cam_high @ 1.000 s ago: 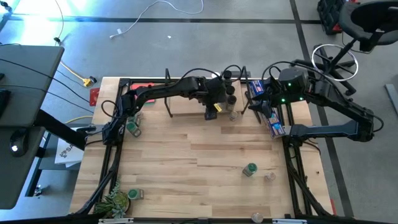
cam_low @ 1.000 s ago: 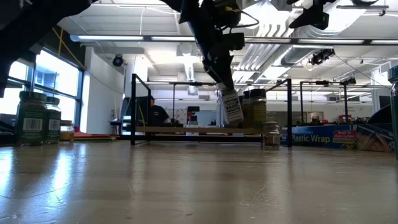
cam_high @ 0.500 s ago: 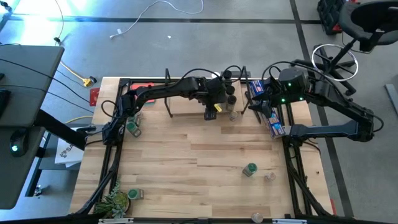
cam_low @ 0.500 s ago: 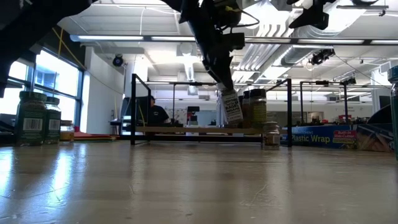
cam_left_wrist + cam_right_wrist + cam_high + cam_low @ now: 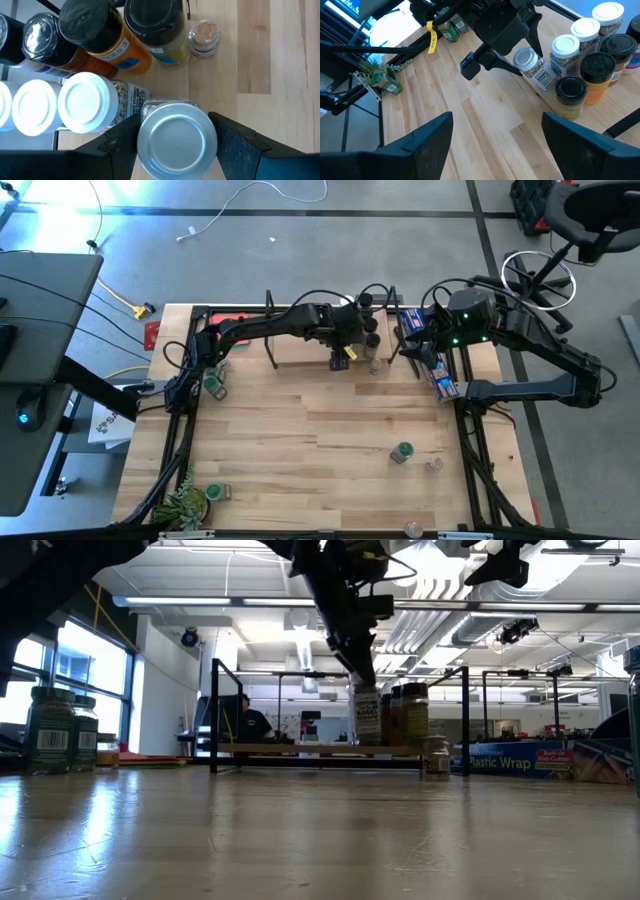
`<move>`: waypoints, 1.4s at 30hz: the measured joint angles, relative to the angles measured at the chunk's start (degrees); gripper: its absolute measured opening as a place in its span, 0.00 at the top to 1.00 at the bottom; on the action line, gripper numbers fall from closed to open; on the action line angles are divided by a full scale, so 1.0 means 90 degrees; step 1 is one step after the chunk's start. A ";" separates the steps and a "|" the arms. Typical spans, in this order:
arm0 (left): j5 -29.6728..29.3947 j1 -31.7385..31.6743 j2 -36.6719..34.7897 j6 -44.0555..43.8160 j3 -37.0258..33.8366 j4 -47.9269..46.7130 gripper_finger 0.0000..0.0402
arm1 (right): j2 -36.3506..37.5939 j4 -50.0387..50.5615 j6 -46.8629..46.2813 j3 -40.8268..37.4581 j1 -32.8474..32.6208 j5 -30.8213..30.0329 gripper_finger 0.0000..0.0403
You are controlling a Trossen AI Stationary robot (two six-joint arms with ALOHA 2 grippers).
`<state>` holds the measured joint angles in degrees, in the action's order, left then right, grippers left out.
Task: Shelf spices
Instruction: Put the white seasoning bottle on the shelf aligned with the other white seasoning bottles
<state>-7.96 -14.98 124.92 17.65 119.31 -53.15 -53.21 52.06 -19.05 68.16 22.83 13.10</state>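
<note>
My left gripper [image 5: 177, 150] is around a clear spice jar with a silver lid [image 5: 177, 140] at the front of the light-wood shelf [image 5: 300, 348]. In the low view this jar [image 5: 367, 720] stands upright beside the other jars. Jars with white lids [image 5: 82, 102] and black lids [image 5: 87, 20] stand in rows on the shelf next to it. More jars are on the table: a green-lidded one [image 5: 402, 452], a small clear one [image 5: 433, 464] and some at the left edge [image 5: 213, 383]. My right gripper [image 5: 497, 145] hangs open above the shelf's right end. My left gripper has the silver-lidded jar between its two fingers [image 5: 120, 145], one on each side just below the lid [image 5: 150, 112]. The fingers come from above, pointing down. The jar stands upright, its base at the level of the shelf board [image 5: 300, 749].
A long blue packet [image 5: 440, 375] lies at the table's right edge, and a red card [image 5: 230, 317] lies to the left of the shelf. A small potted plant [image 5: 185, 502] stands at the near left corner. The middle of the table [image 5: 300, 430] is bare wood.
The jar in my left gripper hung tilted at the shelf's front. It now stands upright, its base down at the shelf board. The left gripper has opened a little.
</note>
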 joint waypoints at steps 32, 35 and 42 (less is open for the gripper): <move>0.0198 0.0002 0.0019 -0.0104 -0.0051 0.0404 0.44 | -0.0002 -0.0001 -0.0022 0.0000 -0.0002 0.0019 0.25; 0.0198 0.0000 0.0019 -0.0104 -0.0056 0.0404 0.44 | -0.0002 0.0000 -0.0022 0.0000 -0.0001 0.0017 0.25; 0.0265 -0.0002 0.0058 -0.0104 -0.0061 0.0426 0.44 | -0.0002 0.0001 -0.0022 0.0000 -0.0002 0.0017 0.25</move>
<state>-5.57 -15.00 125.45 16.71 118.76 -49.32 -53.23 52.07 -19.25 68.16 22.81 13.26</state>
